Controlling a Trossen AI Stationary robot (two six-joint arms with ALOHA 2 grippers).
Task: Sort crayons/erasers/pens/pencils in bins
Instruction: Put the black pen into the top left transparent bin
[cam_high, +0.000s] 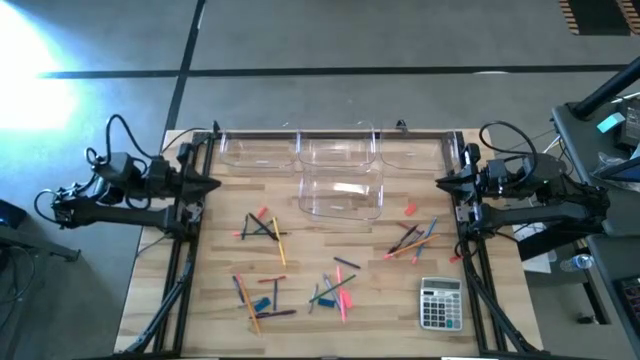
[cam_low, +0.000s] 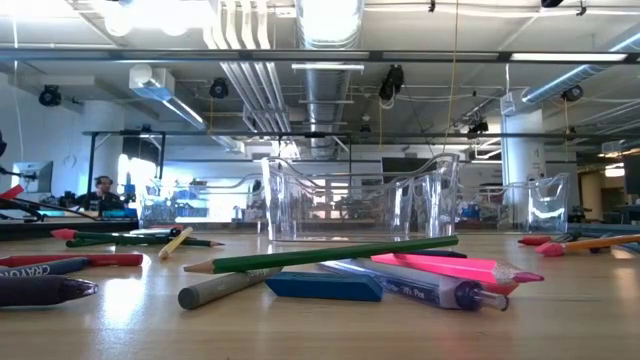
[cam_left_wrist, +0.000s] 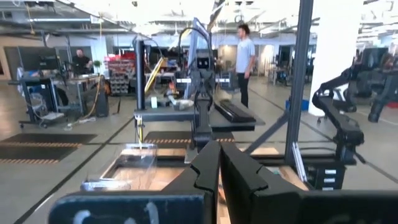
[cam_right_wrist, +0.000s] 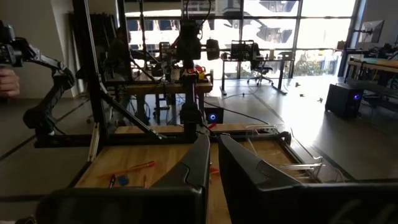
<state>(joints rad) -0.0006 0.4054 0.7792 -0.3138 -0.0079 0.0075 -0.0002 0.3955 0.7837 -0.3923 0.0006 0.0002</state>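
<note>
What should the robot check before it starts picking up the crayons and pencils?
1. Bins empty and ready: ok, clear tubs at the table's far side.
2. Left hand shut, must open: not ok.
3. Right hand shut, must open: not ok.
4. Both arms parked at the table's sides, off the items: ok.
5. Pencils lie crossed in piles: not ok.
6. Calculator apart from the sticks: ok.

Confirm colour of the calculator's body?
Grey, the calculator near the right front table corner; clearest in the high view.
</note>
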